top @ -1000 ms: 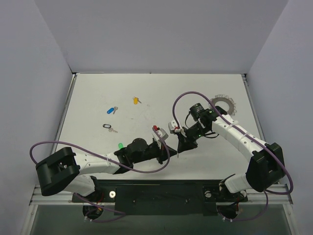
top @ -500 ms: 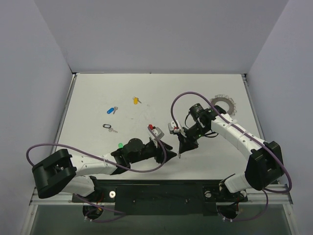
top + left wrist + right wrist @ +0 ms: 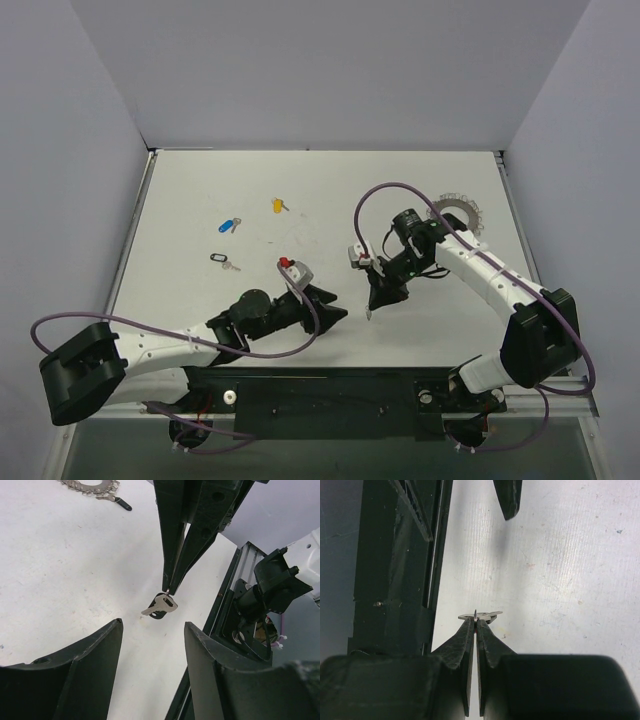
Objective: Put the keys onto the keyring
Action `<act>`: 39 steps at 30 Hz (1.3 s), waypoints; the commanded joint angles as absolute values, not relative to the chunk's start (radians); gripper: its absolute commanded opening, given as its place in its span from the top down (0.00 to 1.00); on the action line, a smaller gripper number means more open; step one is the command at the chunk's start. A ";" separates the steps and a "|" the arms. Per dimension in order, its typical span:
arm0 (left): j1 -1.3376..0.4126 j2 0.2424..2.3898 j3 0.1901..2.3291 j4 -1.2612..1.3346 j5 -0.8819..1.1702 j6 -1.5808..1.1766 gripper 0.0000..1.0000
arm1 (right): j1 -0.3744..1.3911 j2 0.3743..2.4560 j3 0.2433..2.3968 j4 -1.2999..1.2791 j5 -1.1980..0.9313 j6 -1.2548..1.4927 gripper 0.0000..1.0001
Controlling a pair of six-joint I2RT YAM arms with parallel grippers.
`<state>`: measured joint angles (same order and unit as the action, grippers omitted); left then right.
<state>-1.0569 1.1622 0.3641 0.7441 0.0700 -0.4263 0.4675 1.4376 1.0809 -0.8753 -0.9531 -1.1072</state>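
Looking from above, the right pincer (image 3: 371,306) was pinched tight on a small dark-headed silver key (image 3: 160,605), held well above the worktop (image 3: 330,190). The left pincer (image 3: 154,626) gaped wide with nothing in it, and it'd backed off leftward since a second earlier. The keyring (image 3: 463,206) lay far right, the yellow key (image 3: 278,205) and blue key (image 3: 229,225) over on the left.

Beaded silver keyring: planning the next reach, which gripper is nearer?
Right. The right gripper, shut on a small silver key, sits left of the keyring; the open left gripper lies farther left.
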 commanded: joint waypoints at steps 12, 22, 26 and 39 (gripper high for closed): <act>-1.032 0.997 0.278 0.738 0.008 -0.382 0.36 | 0.425 1.439 1.094 -0.920 -1.026 -1.120 1.00; -1.031 0.965 0.249 0.742 -0.043 -0.385 0.30 | 0.413 1.437 1.086 -0.931 -1.045 -1.144 1.00; -1.029 0.953 0.239 0.742 -0.052 -0.385 0.29 | 0.408 1.440 1.085 -0.931 -1.051 -1.149 1.00; -1.023 0.946 0.221 0.756 -0.061 -0.390 0.28 | 0.380 1.436 1.065 -0.979 -1.101 -1.258 1.00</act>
<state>-1.0306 0.9558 0.2211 0.7139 -0.0505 -0.3969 0.3920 1.4380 1.0779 -0.9066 -1.0248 -1.1797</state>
